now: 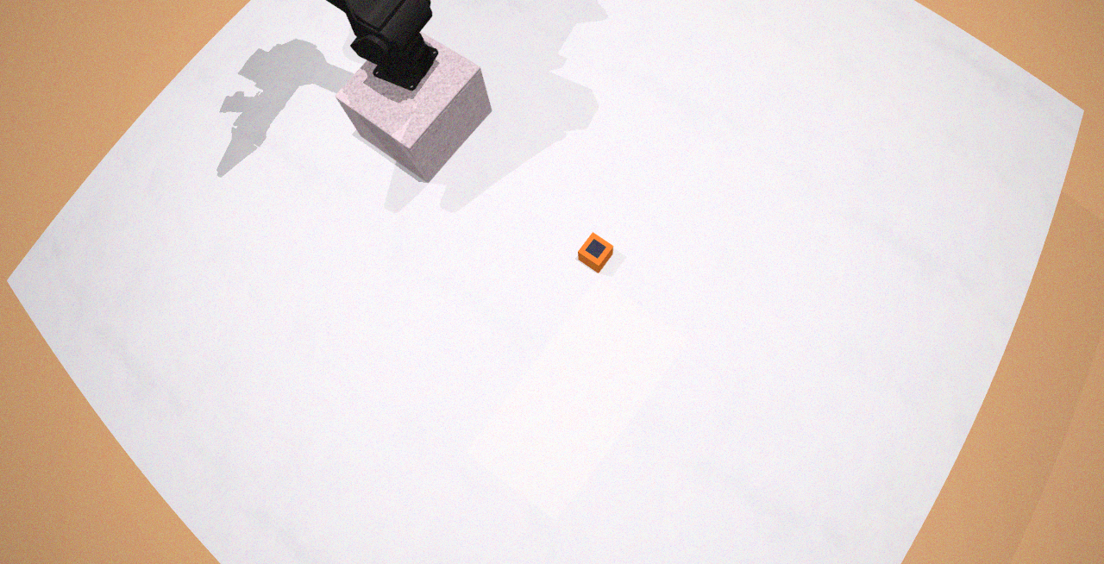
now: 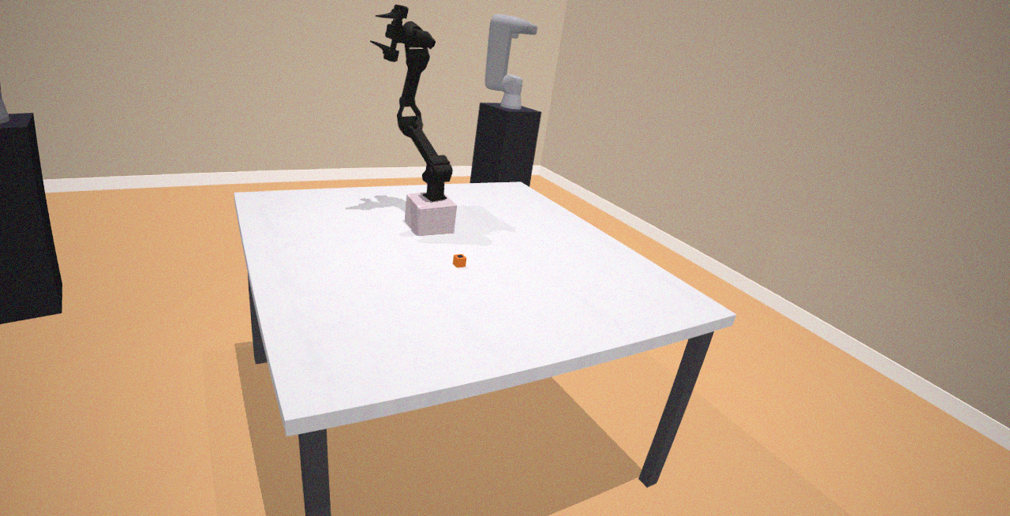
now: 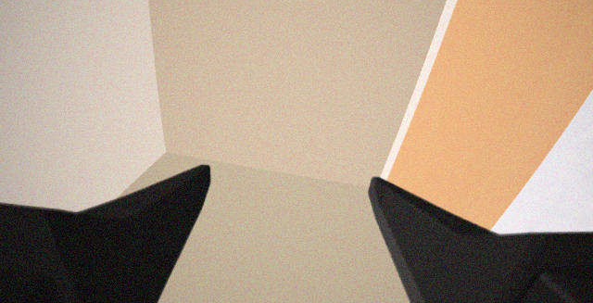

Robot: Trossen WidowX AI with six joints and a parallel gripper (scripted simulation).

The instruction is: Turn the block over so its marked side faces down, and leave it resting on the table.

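The orange block [image 1: 596,260] [image 2: 459,261] rests on the white table [image 1: 309,375] [image 2: 395,343]. Its dark square mark [image 1: 595,248] [image 2: 460,256] faces up. My gripper [image 2: 373,28] [image 3: 292,179] is open and empty. In the exterior view it is raised high above the table, well away from the block, with its fingers pointing to the left. The block is not in the wrist view, and the gripper is outside the top view.
The arm stands on a pinkish pedestal block [image 1: 451,116] [image 2: 435,219] behind the orange block. Grey robot arms on dark stands [image 2: 505,142] [image 2: 28,223] are beyond the table. Walls enclose the room.
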